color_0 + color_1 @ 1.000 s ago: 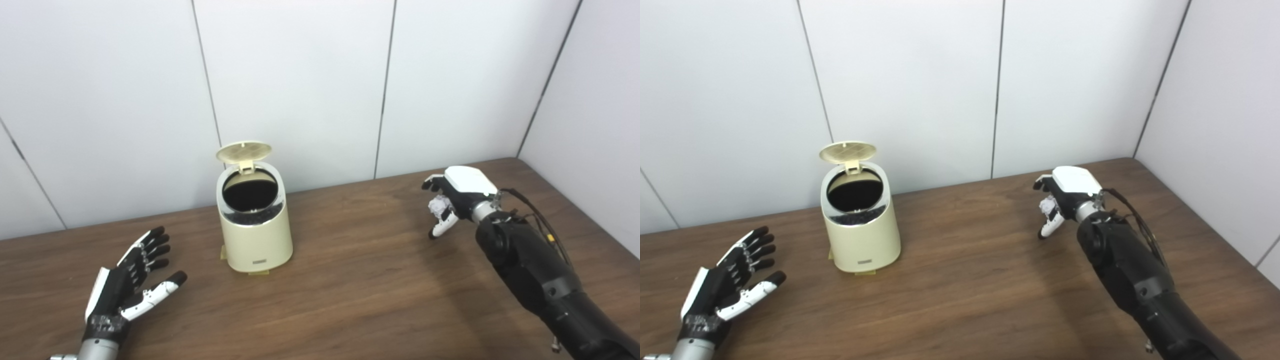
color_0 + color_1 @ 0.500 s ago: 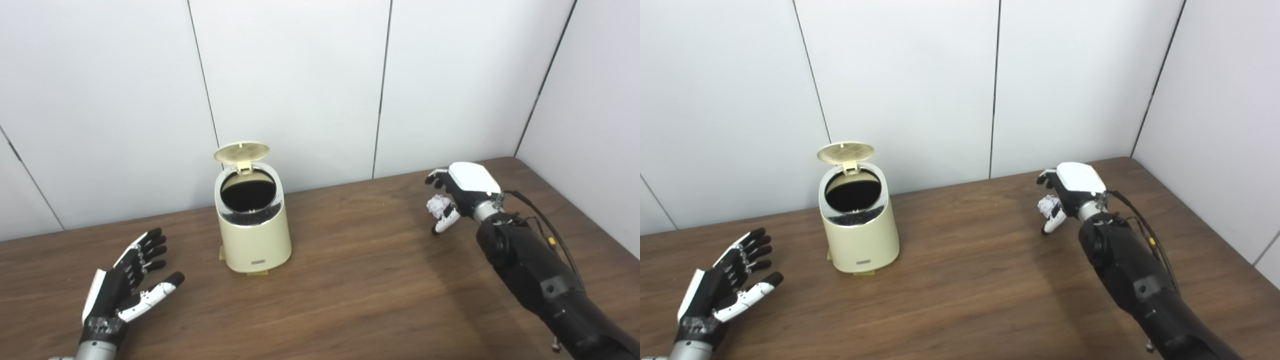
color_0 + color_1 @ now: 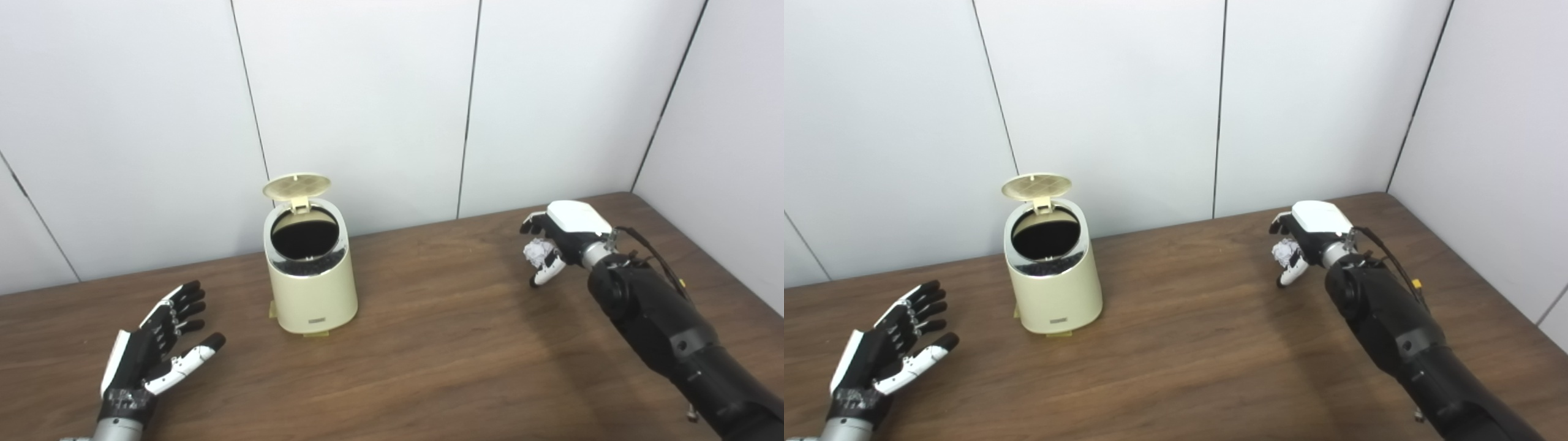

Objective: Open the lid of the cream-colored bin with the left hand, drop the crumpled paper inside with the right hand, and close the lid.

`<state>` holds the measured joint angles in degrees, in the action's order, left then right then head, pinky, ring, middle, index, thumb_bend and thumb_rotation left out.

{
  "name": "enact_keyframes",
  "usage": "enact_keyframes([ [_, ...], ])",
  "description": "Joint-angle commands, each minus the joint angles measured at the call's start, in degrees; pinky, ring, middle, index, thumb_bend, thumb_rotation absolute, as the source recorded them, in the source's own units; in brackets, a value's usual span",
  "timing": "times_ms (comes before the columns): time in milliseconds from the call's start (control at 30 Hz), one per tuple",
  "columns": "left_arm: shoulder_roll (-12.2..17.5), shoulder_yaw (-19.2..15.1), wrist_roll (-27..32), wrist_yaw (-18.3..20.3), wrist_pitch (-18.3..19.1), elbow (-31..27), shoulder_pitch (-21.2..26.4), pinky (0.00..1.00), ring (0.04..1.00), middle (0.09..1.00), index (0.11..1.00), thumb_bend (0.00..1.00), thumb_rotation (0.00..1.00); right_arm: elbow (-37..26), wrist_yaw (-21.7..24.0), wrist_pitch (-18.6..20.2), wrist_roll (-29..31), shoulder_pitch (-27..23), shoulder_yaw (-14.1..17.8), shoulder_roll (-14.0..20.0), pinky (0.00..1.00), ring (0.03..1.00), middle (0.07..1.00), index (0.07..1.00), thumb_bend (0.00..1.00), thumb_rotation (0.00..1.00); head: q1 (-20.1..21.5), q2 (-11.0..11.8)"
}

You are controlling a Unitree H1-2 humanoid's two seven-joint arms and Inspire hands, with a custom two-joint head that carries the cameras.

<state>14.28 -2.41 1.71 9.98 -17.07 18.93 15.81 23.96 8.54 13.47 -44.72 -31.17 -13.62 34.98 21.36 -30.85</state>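
The cream-colored bin stands on the table left of the middle. Its lid is tipped up at the back, and the dark round opening shows. My left hand hovers open near the table's front left, palm up, well apart from the bin. Far to the right, my right hand is part open around the white crumpled paper, which lies on the table. The same paper shows under the fingers in the right eye view.
The wooden table runs back to white wall panels behind the bin and a side wall on the right. Bare wood lies between the bin and my right hand.
My right hand at the paper has shifted slightly and its forearm has swung a little. The left hand stayed where it was. Bin and lid stay as they were.
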Motion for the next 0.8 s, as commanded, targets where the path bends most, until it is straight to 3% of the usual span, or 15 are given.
enact_keyframes([
  [0,0.6,0.0,-0.2,-0.1,-1.1,-0.3,0.1,0.77,0.84,0.861,0.899,0.8,0.33,-0.7,1.6,0.3,0.7,-2.0,0.0,1.9,0.54,0.651,0.694,0.714,0.8,0.09,0.1,0.0],
  [133,0.7,0.1,-0.6,-0.2,-1.4,-0.1,0.2,0.77,0.836,0.861,0.898,0.8,0.35,0.1,3.0,-0.8,2.0,-2.3,-0.3,2.2,0.47,0.568,0.64,0.7,0.8,0.08,0.0,0.1],
  [333,0.8,0.1,-0.3,0.0,-1.2,-0.5,0.1,0.76,0.836,0.867,0.897,0.79,0.34,0.8,4.5,-0.7,4.0,-2.8,-0.3,2.1,0.57,0.599,0.634,0.65,0.77,0.01,-0.3,0.1],
  [400,0.9,0.1,0.0,0.2,-1.6,-0.2,0.1,0.76,0.833,0.867,0.896,0.78,0.33,0.3,4.3,-0.6,4.6,-2.6,-0.2,2.1,0.57,0.585,0.614,0.526,0.57,0.1,-0.3,0.1],
  [467,1.0,0.1,-0.5,0.0,-1.8,-0.3,0.0,0.75,0.826,0.864,0.891,0.78,0.34,-0.2,3.7,-0.9,5.0,-2.3,0.1,2.1,0.56,0.562,0.532,0.493,0.54,0.03,-0.6,0.1],
  [600,1.0,0.1,-0.9,-0.4,-1.1,-0.9,-0.2,0.75,0.821,0.857,0.89,0.79,0.34,1.1,1.1,-2.6,5.7,-2.1,0.5,2.0,0.46,0.427,0.494,0.497,0.52,0.0,-0.8,0.0],
  [767,0.9,0.2,-0.8,-0.4,-0.9,-0.7,-0.2,0.76,0.828,0.86,0.893,0.77,0.32,-0.4,0.2,-2.8,6.2,-1.4,1.1,1.9,0.42,0.401,0.49,0.509,0.52,0.0,-1.2,-0.3],
])
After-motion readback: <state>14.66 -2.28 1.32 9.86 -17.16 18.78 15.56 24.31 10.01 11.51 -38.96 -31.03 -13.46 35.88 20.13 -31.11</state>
